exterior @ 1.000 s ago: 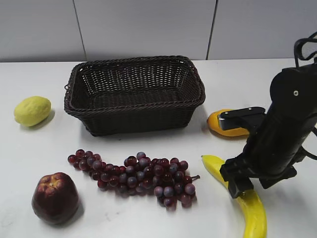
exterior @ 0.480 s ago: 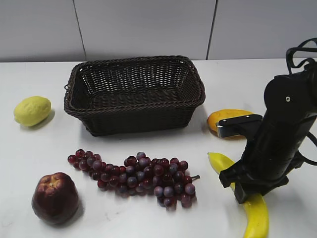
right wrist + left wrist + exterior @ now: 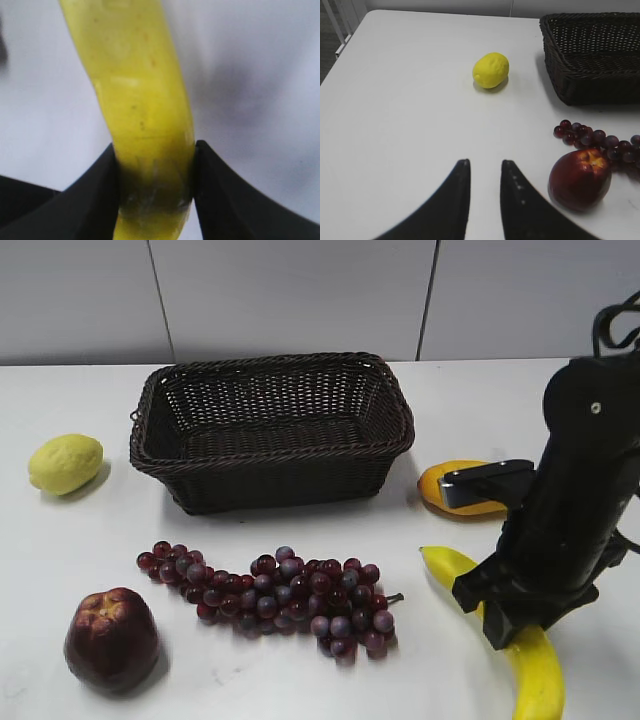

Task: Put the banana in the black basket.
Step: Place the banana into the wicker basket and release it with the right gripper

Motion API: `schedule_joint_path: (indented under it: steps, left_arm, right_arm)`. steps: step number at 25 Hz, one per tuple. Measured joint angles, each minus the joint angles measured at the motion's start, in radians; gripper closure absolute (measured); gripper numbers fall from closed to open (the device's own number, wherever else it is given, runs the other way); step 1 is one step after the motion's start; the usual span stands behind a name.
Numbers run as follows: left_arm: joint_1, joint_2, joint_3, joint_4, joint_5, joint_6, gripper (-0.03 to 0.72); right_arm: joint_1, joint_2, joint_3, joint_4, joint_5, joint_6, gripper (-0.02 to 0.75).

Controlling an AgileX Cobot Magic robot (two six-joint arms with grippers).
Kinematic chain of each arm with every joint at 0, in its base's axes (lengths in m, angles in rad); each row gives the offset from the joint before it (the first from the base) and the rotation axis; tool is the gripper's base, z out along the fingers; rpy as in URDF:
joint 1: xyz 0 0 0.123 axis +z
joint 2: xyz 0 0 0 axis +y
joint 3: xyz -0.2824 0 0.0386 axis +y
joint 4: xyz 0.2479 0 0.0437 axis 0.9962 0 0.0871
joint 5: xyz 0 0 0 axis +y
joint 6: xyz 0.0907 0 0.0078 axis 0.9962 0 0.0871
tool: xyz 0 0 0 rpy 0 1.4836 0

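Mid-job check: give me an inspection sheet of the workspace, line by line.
Surface: white table, no spills seen.
Job's things: banana front right, outside the black basket, which holds nothing.
Clutter: lemon, red apple, grapes, mango.
Grippers: right gripper shut on the banana; left gripper open, holding nothing.
Cables: black cables on the right arm.
Surroundings: grey panelled wall.

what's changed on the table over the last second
The right claw, shut on the banana, has dragged it slightly rightward; its tip slid away from the grapes. The basket, lemon, apple and mango stayed put.
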Motion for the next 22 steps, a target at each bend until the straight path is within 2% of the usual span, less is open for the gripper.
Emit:
schedule_joint_path:
  steps: [7, 13, 22]
  left_arm:
    - [0.0, 0.0, 0.0, 0.0, 0.0, 0.0, 0.486]
    - [0.0, 0.0, 0.0, 0.0, 0.0, 0.0, 0.486]
    - [0.0, 0.0, 0.0, 0.0, 0.0, 0.0, 0.486]
  right_arm:
    - [0.0, -0.123, -0.268, 0.0, 0.203, -0.026, 0.389]
    - [0.0, -0.071, -0.571, 0.016, 0.208, -0.052, 0.389]
    - [0.019, 0.213, -0.94, 0.11, 0.173, -0.118, 0.389]
